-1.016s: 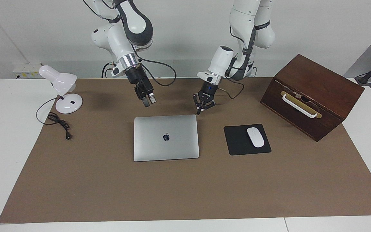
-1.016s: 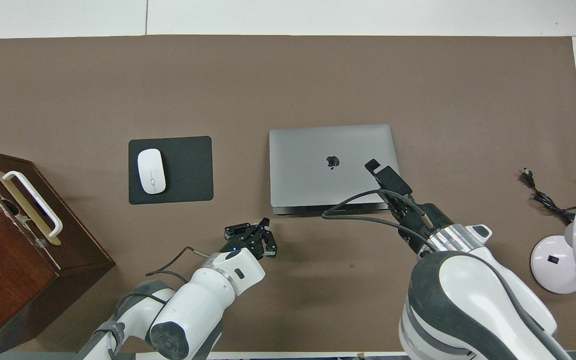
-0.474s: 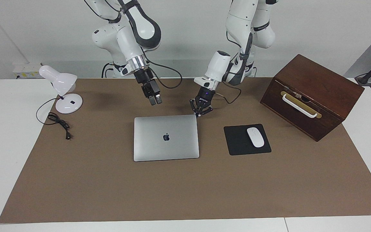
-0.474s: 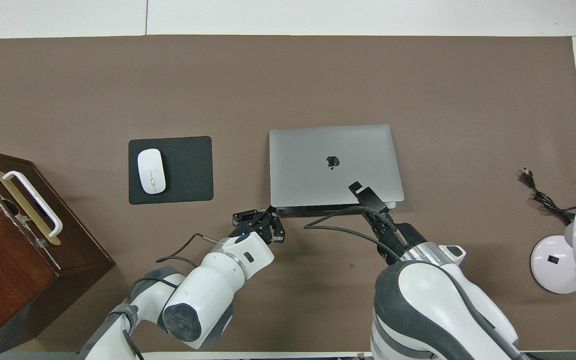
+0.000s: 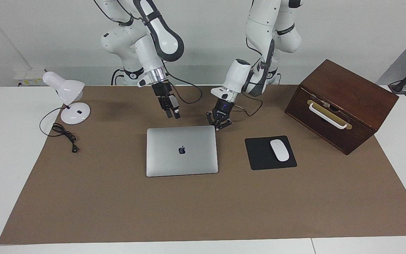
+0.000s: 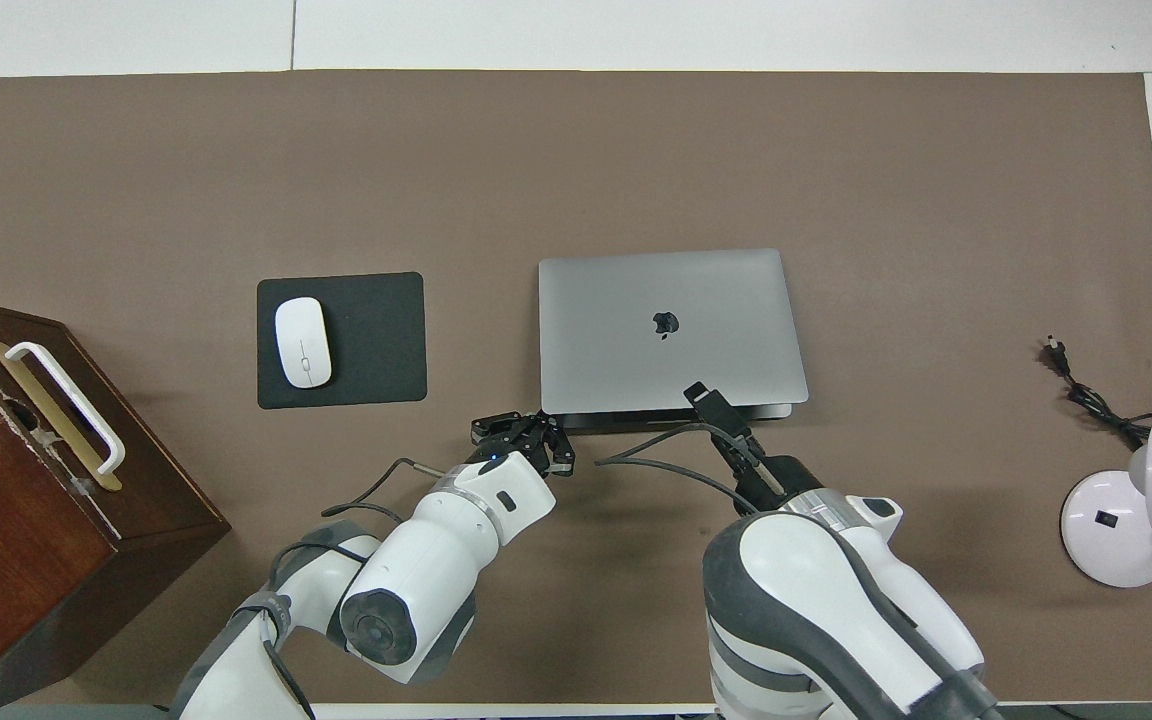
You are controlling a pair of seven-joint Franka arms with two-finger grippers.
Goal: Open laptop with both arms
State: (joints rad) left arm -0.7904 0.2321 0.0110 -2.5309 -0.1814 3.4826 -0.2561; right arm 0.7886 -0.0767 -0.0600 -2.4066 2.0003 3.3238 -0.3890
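Observation:
The laptop (image 5: 182,155) (image 6: 636,300) lies closed and flat on the brown mat, its logo up. My left gripper (image 5: 219,124) (image 6: 526,437) is shut and low at the laptop's corner nearest the robots, toward the left arm's end; I cannot tell whether it touches. My right gripper (image 5: 172,113) (image 6: 704,395) is open and empty. It hangs in the air over the laptop's edge nearest the robots, tilted down toward the lid.
A black mouse pad (image 5: 259,157) (image 6: 376,340) with a white mouse (image 5: 279,150) (image 6: 302,342) lies beside the laptop toward the left arm's end. A wooden box (image 5: 340,102) (image 6: 26,500) stands at that end. A white lamp (image 5: 69,100) (image 6: 1131,500) and its cable (image 5: 63,134) are at the right arm's end.
The left gripper has come down to the laptop's corner. The right gripper has drawn back from over the lid to its robot-side edge and shifted toward the left arm. The laptop has not moved.

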